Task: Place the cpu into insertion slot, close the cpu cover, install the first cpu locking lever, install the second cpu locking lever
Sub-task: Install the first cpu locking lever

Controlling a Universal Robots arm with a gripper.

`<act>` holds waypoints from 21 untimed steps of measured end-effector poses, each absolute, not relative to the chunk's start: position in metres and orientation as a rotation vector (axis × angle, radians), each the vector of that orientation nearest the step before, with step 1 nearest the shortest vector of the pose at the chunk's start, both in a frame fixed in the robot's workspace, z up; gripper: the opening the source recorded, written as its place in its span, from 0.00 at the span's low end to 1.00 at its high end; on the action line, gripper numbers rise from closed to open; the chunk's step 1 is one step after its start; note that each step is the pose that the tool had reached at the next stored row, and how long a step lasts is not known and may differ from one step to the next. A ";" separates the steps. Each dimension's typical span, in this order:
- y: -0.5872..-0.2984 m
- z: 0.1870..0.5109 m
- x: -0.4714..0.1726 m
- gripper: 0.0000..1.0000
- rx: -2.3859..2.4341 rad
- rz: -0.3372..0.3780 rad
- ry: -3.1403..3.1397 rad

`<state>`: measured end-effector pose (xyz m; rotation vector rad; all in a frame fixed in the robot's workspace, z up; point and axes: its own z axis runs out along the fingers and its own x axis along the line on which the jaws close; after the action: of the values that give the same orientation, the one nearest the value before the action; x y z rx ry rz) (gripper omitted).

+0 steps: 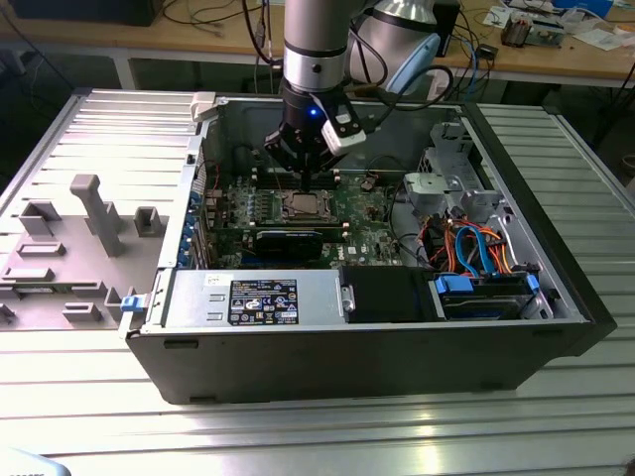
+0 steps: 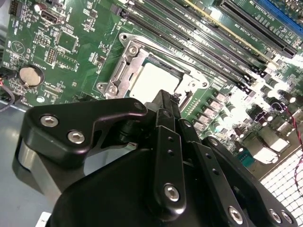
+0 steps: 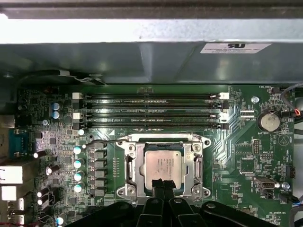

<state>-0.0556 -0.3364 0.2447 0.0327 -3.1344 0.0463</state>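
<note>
One matte-black gripper (image 3: 162,183) hung over the open computer case (image 1: 556,327), its slim fingertips (image 2: 165,101) pressed together with nothing between them, their tips just above the cpu (image 3: 163,164). That small flat square chip, its top a dull silver-grey, sat within the insertion slot (image 3: 134,165), whose silvery metal rim framed it. Lying flat around the chip was the cpu cover (image 3: 195,163), a thin stamped frame with a cut-out centre. Around them spread the green motherboard (image 3: 236,156), ribbed by long black memory slots (image 3: 151,111), with a round coin battery (image 3: 268,121) nearby.
</note>
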 end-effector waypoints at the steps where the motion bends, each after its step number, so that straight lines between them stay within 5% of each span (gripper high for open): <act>1: -0.336 0.245 -0.056 0.11 0.050 0.046 -3.134; 21: -0.336 0.245 -0.056 0.11 0.085 0.046 -3.134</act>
<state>-0.0563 -0.3363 0.2453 0.0851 -3.1338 0.0465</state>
